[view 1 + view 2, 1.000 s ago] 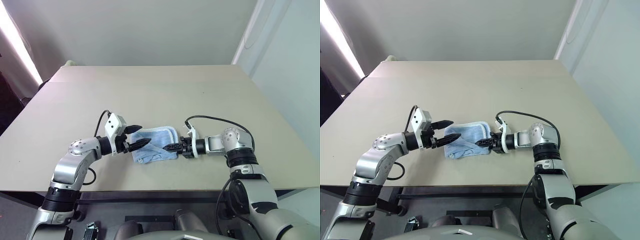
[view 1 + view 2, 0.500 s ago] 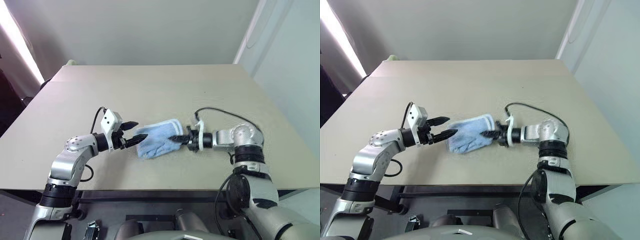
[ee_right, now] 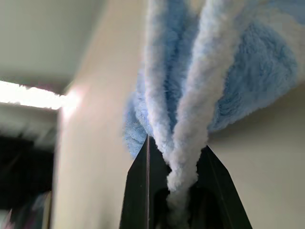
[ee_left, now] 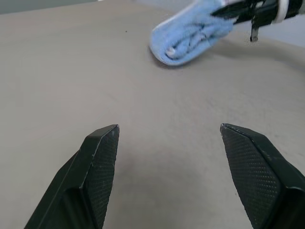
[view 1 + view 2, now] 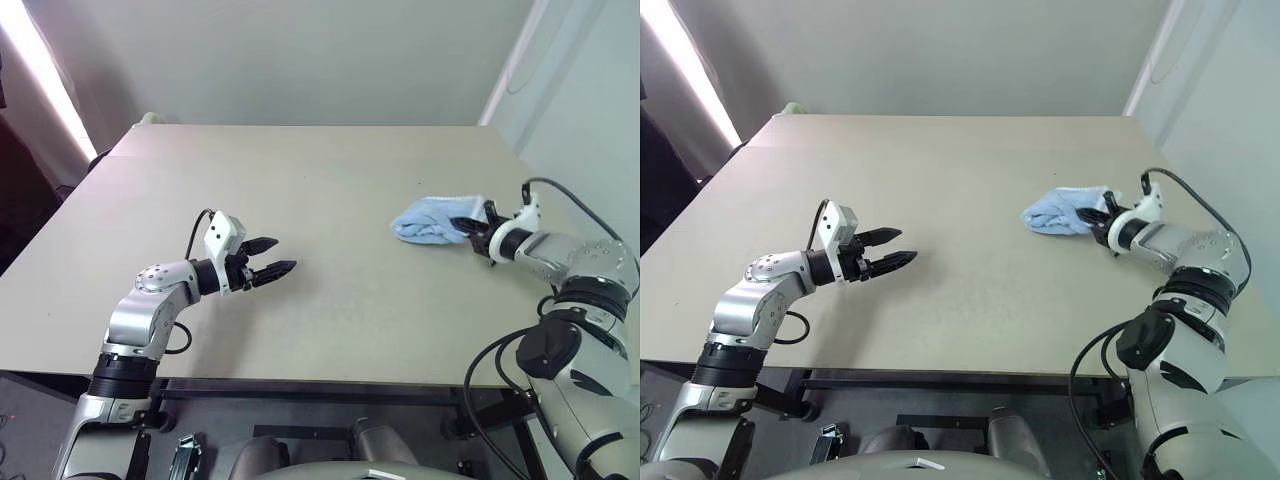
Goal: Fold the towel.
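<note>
Lying bunched at the bench's (image 5: 300, 330) right side, the light-blue towel (image 5: 428, 219) is pinched by right fingers (image 3: 167, 167) (white edging visible up close); left fingers (image 4: 102, 162) spread, empty.

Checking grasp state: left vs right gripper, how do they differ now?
The left gripper is open and empty; the right gripper is shut on the towel. The left gripper hovers over bare table near the robot's left side; the right gripper is out at the right edge. Both have black fingers.
</note>
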`<state>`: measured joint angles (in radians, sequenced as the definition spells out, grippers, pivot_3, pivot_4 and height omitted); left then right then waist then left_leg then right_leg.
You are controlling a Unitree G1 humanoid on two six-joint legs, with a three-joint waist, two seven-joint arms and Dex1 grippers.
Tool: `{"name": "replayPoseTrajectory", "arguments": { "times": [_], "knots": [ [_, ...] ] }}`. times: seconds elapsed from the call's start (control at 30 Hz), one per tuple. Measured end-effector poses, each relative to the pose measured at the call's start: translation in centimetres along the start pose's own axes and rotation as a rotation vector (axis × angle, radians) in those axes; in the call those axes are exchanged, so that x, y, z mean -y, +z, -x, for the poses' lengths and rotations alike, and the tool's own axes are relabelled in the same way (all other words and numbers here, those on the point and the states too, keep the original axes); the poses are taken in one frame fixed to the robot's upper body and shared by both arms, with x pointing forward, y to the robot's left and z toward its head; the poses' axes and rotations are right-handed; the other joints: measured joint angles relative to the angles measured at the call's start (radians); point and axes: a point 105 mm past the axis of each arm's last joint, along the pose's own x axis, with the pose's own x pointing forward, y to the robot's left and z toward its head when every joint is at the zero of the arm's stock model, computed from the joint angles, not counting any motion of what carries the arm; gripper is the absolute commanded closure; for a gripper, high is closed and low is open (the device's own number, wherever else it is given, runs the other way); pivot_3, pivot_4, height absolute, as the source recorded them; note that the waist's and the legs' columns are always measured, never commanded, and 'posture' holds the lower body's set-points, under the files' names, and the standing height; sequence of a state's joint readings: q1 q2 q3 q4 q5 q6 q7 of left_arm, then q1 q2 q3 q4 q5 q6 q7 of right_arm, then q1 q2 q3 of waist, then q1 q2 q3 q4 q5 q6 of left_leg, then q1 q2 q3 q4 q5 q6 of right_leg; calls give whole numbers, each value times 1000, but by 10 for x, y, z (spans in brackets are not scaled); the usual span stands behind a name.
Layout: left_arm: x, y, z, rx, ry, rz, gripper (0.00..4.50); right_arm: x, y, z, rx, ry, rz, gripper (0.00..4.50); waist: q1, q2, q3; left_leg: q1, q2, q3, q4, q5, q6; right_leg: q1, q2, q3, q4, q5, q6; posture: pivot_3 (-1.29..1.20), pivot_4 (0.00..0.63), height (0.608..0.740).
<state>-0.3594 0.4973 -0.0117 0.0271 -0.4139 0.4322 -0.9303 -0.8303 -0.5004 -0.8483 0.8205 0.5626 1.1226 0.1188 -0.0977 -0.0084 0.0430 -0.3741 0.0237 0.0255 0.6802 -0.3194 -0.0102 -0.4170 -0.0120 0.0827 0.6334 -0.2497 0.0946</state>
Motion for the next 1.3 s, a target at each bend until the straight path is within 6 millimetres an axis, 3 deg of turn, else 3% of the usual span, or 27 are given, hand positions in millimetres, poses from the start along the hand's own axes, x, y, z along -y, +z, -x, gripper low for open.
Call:
{"name": "replayPoseTrajectory", "arguments": {
  "times": [0.1, 0.23, 0.27, 0.63, 0.7, 0.8, 0.87, 0.97, 1.03, 1.13, 1.23, 1.3],
  "knots": [
    [1, 0, 0, -2, -11, -1, 920, 27, -7, -2, -1, -105, 9, 4492, -2, 1, 1, 0, 0, 0, 0, 0, 0, 0, 0, 1, 0, 0, 0, 0, 0, 716],
    [2, 0, 3, -13, -28, 7, 920, 26, -7, -3, -4, -128, 71, 4492, 0, 1, 0, 1, 0, 0, 1, 0, 0, 1, 1, 1, 1, 0, 0, 0, 0, 716],
    [2, -1, 4, -21, -32, 12, 920, 27, -7, -3, -4, -132, 79, 3851, 0, 1, 0, 1, 0, 0, 1, 0, 0, 1, 1, 1, 1, 0, 0, 0, 0, 716],
    [8, 14, 11, -47, -92, -23, 920, 17, -3, 2, -34, -95, 143, 84, 4, 1, 0, 3, 0, -1, 2, 0, 0, 5, 0, 0, 0, 0, 0, 0, 0, 716],
    [10, 13, 11, -52, -103, -25, 920, 16, -2, 6, -56, -103, 219, 12, 9, 1, 0, 3, 0, -2, 2, 0, 0, 6, 0, 0, -1, 0, 0, 0, 0, 716],
    [11, 12, 10, -58, -112, -27, 920, 28, 3, 23, -96, -195, 489, 12, 30, 1, 0, 1, -1, -2, 2, 0, 0, 5, 0, 0, -2, -1, 1, 0, 0, 716],
    [10, 10, 12, -70, -104, -33, 920, 40, 14, 42, -125, -284, 669, 12, 43, 2, 1, 0, -3, -2, 2, 0, 0, 4, -2, 0, -2, -1, 2, 0, 0, 716],
    [9, 10, 13, -75, -100, -40, 920, 35, 42, 65, -78, -334, 792, 12, 49, 2, 1, 0, -4, -1, 2, 0, 0, 3, -2, 1, -2, -1, 2, 0, 0, 716],
    [8, 10, 13, -76, -98, -40, 920, 17, 61, 76, -2, -306, 869, 12, 47, 3, 1, 2, -4, 0, 2, 0, 0, 3, -2, 2, -2, -1, 2, 0, 0, 716],
    [8, 9, 12, -72, -96, -45, 920, -30, 76, 77, 123, -157, 953, 12, 34, 2, 1, 3, -2, 0, 2, 0, 0, 4, 0, 2, -1, -1, 0, 0, 0, 716],
    [9, 9, 11, -66, -95, -48, 920, -71, 75, 60, 250, 21, 961, 12, 24, 2, 1, 6, 0, 0, 3, 0, 0, 6, 2, 2, -1, 0, -1, 0, 0, 716],
    [9, 9, 11, -66, -95, -46, 920, -78, 67, 43, 280, 74, 962, 12, 27, 2, 1, 6, 0, 0, 3, 0, 0, 7, 2, 2, 0, 1, -1, 0, 0, 716]
  ]
}}
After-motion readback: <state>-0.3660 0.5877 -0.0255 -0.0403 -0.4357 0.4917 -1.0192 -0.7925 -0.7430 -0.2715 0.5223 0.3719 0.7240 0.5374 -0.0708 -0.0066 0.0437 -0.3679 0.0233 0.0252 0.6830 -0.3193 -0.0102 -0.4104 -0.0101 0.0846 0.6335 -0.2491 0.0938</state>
